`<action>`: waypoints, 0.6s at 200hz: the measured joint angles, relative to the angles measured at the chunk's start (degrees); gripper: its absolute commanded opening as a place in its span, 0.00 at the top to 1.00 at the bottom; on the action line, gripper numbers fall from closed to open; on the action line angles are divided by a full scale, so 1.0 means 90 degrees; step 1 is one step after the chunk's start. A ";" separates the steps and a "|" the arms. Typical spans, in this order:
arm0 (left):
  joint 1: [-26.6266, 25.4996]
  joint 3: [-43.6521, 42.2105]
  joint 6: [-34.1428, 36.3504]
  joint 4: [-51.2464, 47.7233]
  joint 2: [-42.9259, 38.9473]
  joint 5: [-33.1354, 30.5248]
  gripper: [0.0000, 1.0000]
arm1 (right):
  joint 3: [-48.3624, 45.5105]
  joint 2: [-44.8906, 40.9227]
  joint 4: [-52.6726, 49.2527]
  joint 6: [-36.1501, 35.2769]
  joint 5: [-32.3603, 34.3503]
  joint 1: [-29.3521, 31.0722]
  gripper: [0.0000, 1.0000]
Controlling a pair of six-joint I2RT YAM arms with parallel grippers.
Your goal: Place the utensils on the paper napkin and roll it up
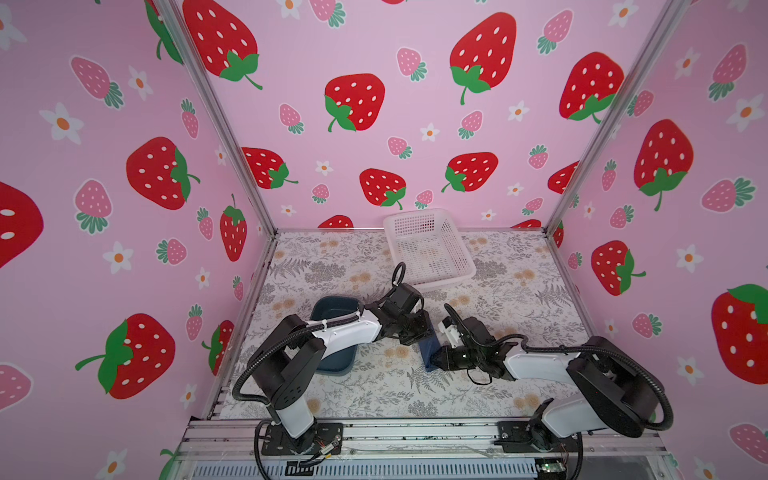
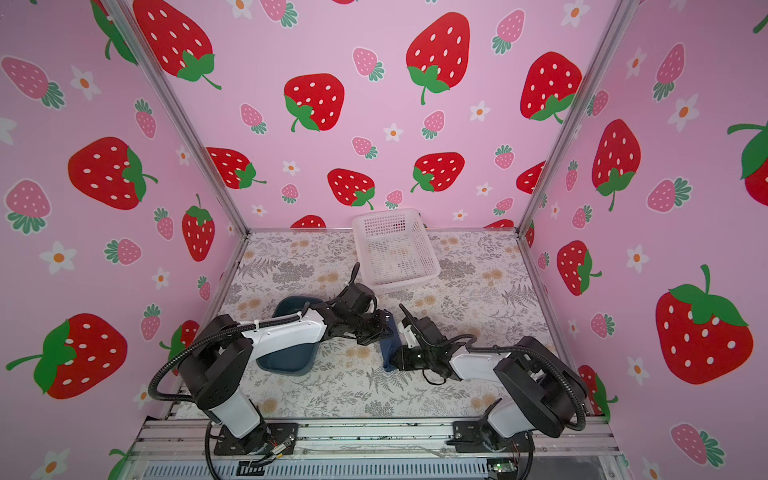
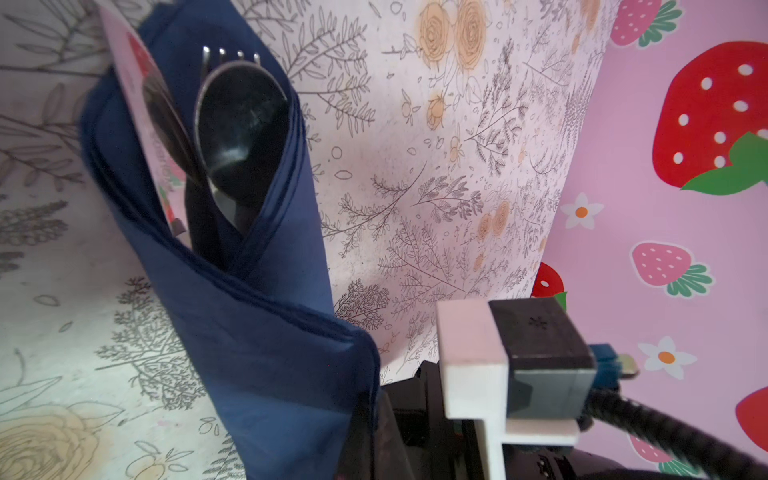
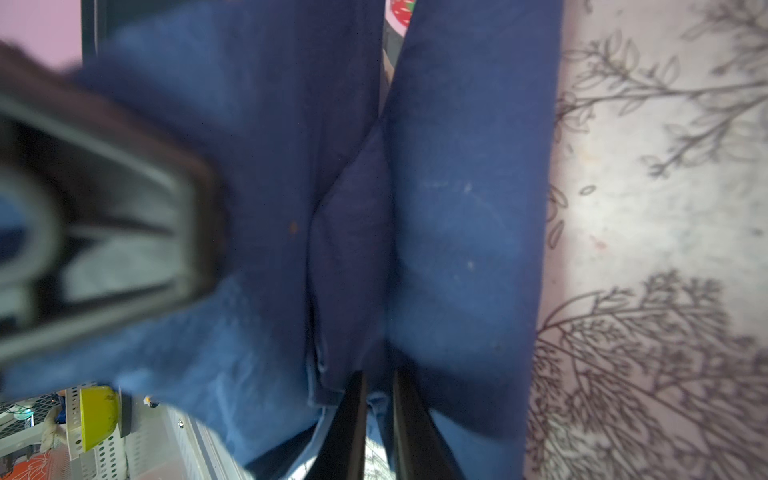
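The dark blue paper napkin is wrapped around the utensils and held off the table between my two grippers in both top views. In the left wrist view the open end of the roll shows the spoon, the fork tines and the knife blade. My left gripper is shut on the napkin's edge. My right gripper is shut on a fold of the napkin. The left gripper's finger lies against the cloth beside it.
A white perforated basket stands at the back of the floral table. A teal tray lies under the left arm. Pink strawberry walls enclose three sides. A metal rail runs along the front edge.
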 measured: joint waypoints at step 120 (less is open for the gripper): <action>-0.0121 0.0279 -0.0160 0.0063 0.0306 0.0010 1.00 | 0.0007 -0.0175 -0.0163 -0.0114 -0.0056 -0.0066 0.82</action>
